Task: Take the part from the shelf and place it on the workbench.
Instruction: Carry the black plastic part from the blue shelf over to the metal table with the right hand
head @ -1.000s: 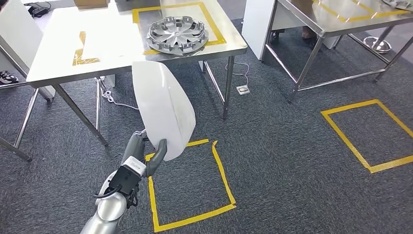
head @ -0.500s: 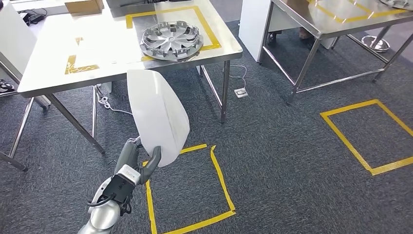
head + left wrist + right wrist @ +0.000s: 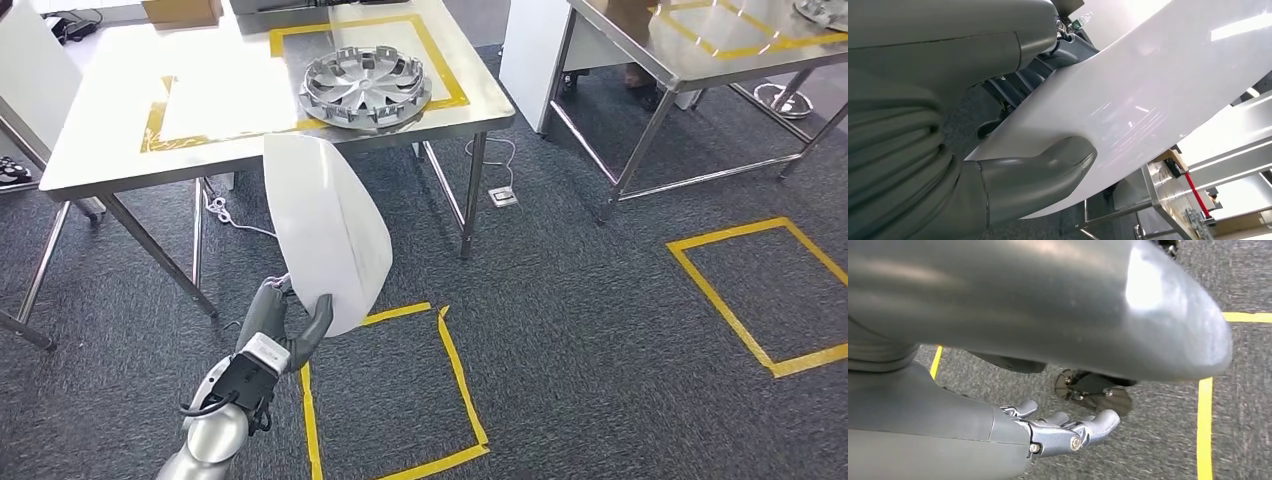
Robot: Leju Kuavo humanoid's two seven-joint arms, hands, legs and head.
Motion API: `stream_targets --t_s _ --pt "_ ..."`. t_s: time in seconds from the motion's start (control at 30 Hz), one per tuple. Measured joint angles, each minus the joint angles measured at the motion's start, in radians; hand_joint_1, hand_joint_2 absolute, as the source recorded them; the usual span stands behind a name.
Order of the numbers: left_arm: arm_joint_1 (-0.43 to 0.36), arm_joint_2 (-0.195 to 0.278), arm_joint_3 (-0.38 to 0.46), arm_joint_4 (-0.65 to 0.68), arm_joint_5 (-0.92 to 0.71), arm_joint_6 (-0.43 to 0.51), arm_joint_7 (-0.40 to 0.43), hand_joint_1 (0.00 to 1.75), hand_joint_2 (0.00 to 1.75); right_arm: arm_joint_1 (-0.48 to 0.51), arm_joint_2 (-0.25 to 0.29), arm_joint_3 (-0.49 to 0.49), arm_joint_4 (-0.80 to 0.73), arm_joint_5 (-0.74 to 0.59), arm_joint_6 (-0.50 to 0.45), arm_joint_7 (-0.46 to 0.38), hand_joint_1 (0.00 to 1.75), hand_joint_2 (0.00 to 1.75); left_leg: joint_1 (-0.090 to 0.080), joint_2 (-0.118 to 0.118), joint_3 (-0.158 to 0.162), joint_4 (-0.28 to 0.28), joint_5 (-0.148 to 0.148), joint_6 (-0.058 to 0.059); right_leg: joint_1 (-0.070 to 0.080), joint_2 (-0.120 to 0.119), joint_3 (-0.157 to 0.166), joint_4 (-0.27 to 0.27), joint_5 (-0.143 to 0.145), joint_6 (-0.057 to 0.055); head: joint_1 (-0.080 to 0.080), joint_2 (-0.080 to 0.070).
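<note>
— Left hand (image 3: 283, 322)?
— Gripping white part (image 3: 325, 228) by its lower edge, upright, in front of the surface (image 3: 100, 140).
— Right hand (image 3: 1063, 427)?
— Hanging over carpet (image 3: 600, 320), fingers loosely apart, holding nothing.

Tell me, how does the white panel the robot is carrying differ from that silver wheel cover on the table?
The white panel is smooth, plain and held upright in the left hand; the wheel cover is silver, round, spoked and lies flat on the workbench, inside yellow tape.

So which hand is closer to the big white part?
Left. The left hand grips the white part by its lower edge; the right hand hangs over the carpet, holding nothing.
</note>
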Motion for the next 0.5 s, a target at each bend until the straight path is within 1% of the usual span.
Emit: stream_targets --t_s 0.07,0.1,0.13,0.17,0.2,0.27,0.3,0.33,0.37,0.4,0.43,0.47,0.5 --pt "-0.003 0.000 0.000 -0.001 -0.004 0.001 0.002 1.75 1.75 0.001 0.001 -0.002 0.000 0.001 0.002 0.005 0.00 0.00 -0.002 0.001 0.002 -0.003 -0.007 -0.011 0.003 0.001 0.005 -0.016 -0.008 -0.010 -0.001 0.000" --pt "-0.004 -0.001 0.000 -0.002 -0.007 0.001 0.005 1.75 1.75 0.002 0.002 -0.003 0.000 0.001 0.002 0.007 0.00 0.00 -0.001 0.001 0.004 -0.003 -0.010 -0.016 0.001 0.002 0.009 -0.018 -0.009 -0.016 -0.001 0.000" --pt "-0.005 -0.002 0.000 -0.004 -0.010 0.002 0.008 1.75 1.75 0.002 0.003 -0.003 0.000 0.001 0.003 0.009 0.00 0.00 0.000 0.002 0.003 0.005 -0.016 -0.022 0.000 0.002 0.013 -0.020 -0.011 -0.022 -0.003 0.000" --pt "-0.010 -0.003 0.000 -0.007 -0.012 0.003 0.013 1.75 1.75 0.002 0.003 -0.004 0.000 0.001 0.003 0.009 0.00 0.00 0.000 0.003 -0.007 0.031 -0.029 -0.027 -0.002 0.002 0.019 -0.023 -0.013 -0.029 -0.005 0.000" --pt "-0.015 -0.004 0.000 -0.008 -0.014 0.003 0.018 1.75 1.75 0.001 0.004 -0.004 0.000 0.002 0.003 0.011 0.00 0.00 0.001 0.003 -0.030 0.077 -0.051 -0.031 -0.004 0.002 0.025 -0.025 -0.016 -0.034 -0.006 0.000" --pt "-0.023 -0.005 0.000 -0.009 -0.016 0.003 0.028 1.75 1.75 -0.002 0.005 -0.004 0.000 0.003 0.005 0.014 0.00 0.00 0.002 0.003 -0.106 0.211 -0.100 -0.036 -0.004 0.001 0.035 -0.025 -0.025 -0.041 -0.008 0.000" --pt "-0.024 -0.005 0.000 -0.009 -0.016 0.003 0.033 1.75 1.75 -0.002 0.006 -0.004 0.000 0.004 0.006 0.016 0.00 0.00 0.002 0.003 -0.141 0.265 -0.110 -0.037 -0.004 0.001 0.042 -0.025 -0.031 -0.042 -0.008 0.000" --pt "-0.023 -0.005 0.000 -0.009 -0.016 0.002 0.037 1.75 1.75 -0.002 0.006 -0.004 0.000 0.005 0.007 0.018 0.00 0.00 0.003 0.003 -0.162 0.286 -0.100 -0.037 -0.004 0.002 0.049 -0.024 -0.037 -0.042 -0.008 0.000" --pt "-0.022 -0.005 0.000 -0.010 -0.016 0.002 0.040 1.75 1.75 -0.001 0.006 -0.004 0.000 0.006 0.009 0.020 0.00 0.00 0.003 0.003 -0.164 0.266 -0.068 -0.036 -0.004 0.003 0.058 -0.024 -0.044 -0.041 -0.009 0.000" --pt "-0.020 -0.005 0.000 -0.013 -0.016 0.001 0.041 1.75 1.75 -0.001 0.006 -0.004 0.000 0.007 0.011 0.021 0.00 0.00 0.003 0.003 -0.146 0.208 -0.021 -0.033 -0.004 0.004 0.069 -0.024 -0.051 -0.039 -0.009 0.000" --pt "-0.019 -0.004 0.000 -0.016 -0.016 0.000 0.042 1.75 1.75 -0.001 0.007 -0.004 0.000 0.009 0.012 0.021 0.00 0.00 0.002 0.004 -0.121 0.137 0.023 -0.030 -0.004 0.005 0.077 -0.024 -0.059 -0.035 -0.008 0.000" --pt "-0.017 -0.003 0.000 -0.020 -0.016 0.000 0.042 1.75 1.75 -0.002 0.008 -0.004 0.000 0.010 0.014 0.021 0.00 0.00 0.001 0.005 -0.095 0.072 0.052 -0.027 -0.002 0.006 0.082 -0.022 -0.067 -0.030 -0.009 0.000" --pt "-0.015 -0.002 0.000 -0.023 -0.016 -0.001 0.042 1.75 1.75 -0.003 0.008 -0.004 0.000 0.012 0.014 0.020 0.00 0.00 0.000 0.005 -0.078 0.030 0.066 -0.022 0.000 0.006 0.084 -0.022 -0.073 -0.025 -0.008 0.000"
